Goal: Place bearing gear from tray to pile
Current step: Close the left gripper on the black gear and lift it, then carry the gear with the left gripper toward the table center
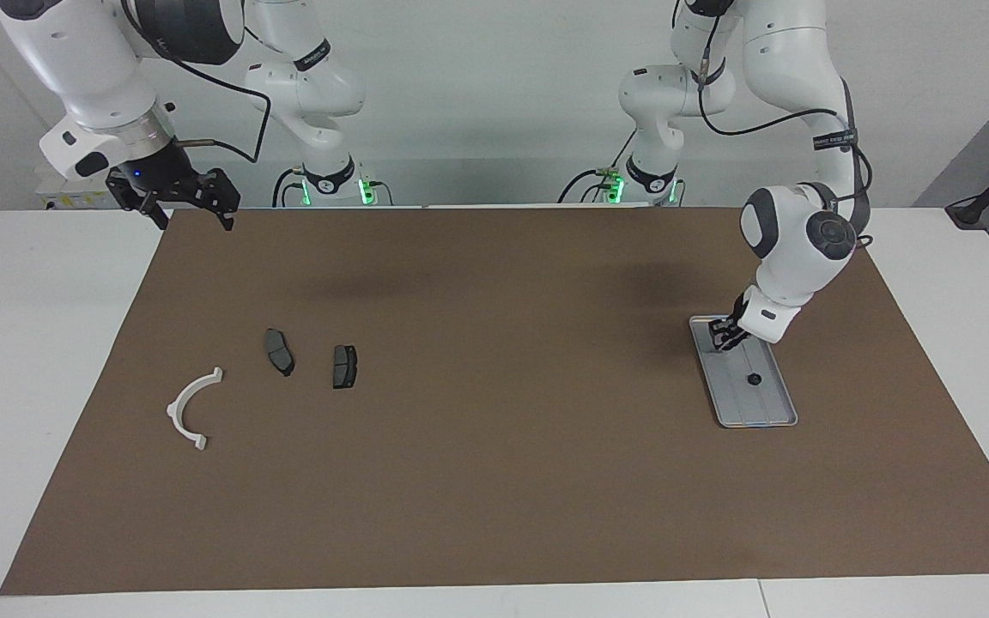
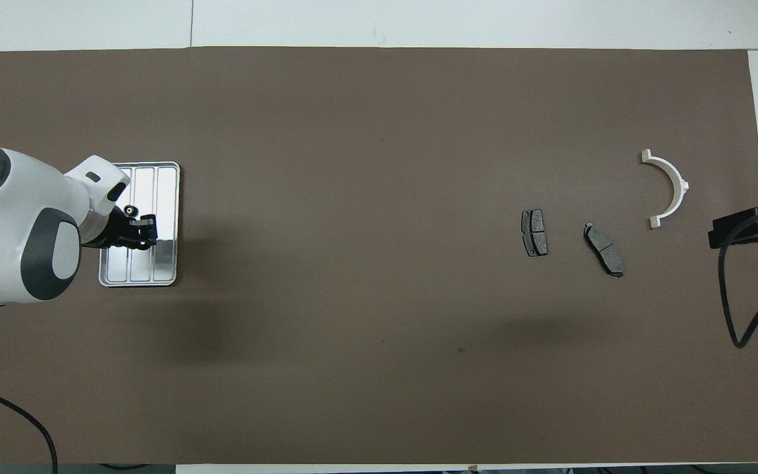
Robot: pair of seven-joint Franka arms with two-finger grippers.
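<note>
The left gripper (image 1: 725, 340) is positioned over the tray (image 1: 765, 412), its fingers drawn narrow around a small dark gear (image 2: 137, 242). A second small dark part (image 1: 753, 378) lies on the tray just beside it. The right gripper (image 1: 192, 209) waits with fingers wide, well apart from the pile: white bracket (image 1: 191, 408) and two brake pads (image 1: 279, 351).

White table (image 1: 48, 360) under a brown mat (image 1: 494, 481) with tray (image 1: 771, 415), bracket (image 1: 188, 409), two brake pads (image 1: 280, 352).

High facing view, steep overhead, shared table (image 1: 494, 601)
</note>
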